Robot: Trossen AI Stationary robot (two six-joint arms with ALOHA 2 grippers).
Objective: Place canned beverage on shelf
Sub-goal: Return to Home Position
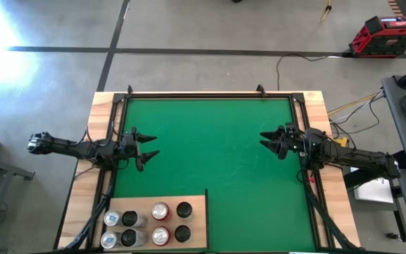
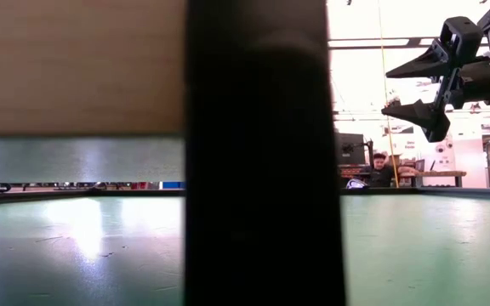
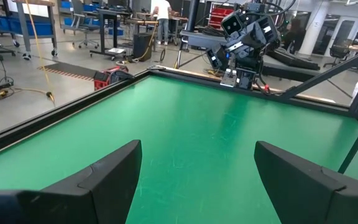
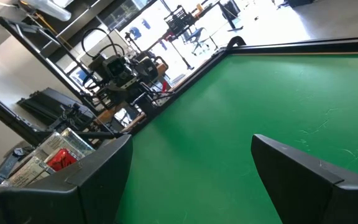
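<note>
Green mat (image 1: 210,141), an arm at each side, cans set on the shelf.
The pale wood shelf (image 1: 197,212) lies at the mat's lower left corner in the high view. The cans (image 1: 160,210) stand upright on it in two rows, two of them red-topped. The left gripper (image 1: 154,146) hovers by the mat's left edge and the right gripper (image 1: 262,141) by its right edge — each with fingers spread wide, holding nothing, well apart from the cans.
</note>
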